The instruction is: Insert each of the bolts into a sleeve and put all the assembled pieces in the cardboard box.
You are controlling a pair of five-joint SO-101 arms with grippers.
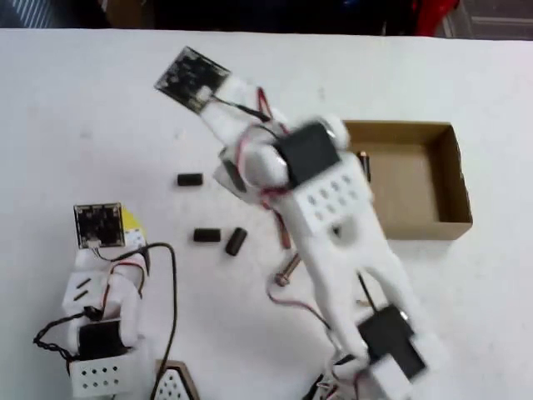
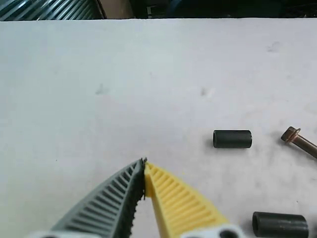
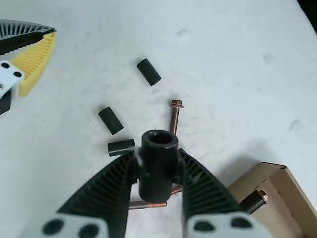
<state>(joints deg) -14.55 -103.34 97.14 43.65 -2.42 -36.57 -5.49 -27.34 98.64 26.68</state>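
My right gripper [image 3: 158, 159] is shut on a black sleeve [image 3: 159, 148], held upright with its bore open toward the camera, above the table. A copper bolt [image 3: 175, 116] lies just beyond it and another bolt [image 3: 148, 204] lies beneath the fingers. Three loose sleeves [image 3: 148, 71] [image 3: 110, 120] [image 3: 121, 147] lie nearby. The cardboard box [image 1: 450, 179] stands at the right and holds one assembled piece [image 1: 364, 165]. My left gripper [image 2: 144, 168] is shut on nothing, low over bare table, with a sleeve [image 2: 232, 139] and a bolt [image 2: 298, 141] off to its side.
In the high view the right arm [image 1: 333, 225] stretches diagonally across the middle, covering part of the table beside the box. The left arm [image 1: 104, 325] sits at the near left with cables around it. Open table lies at the far left and far right.
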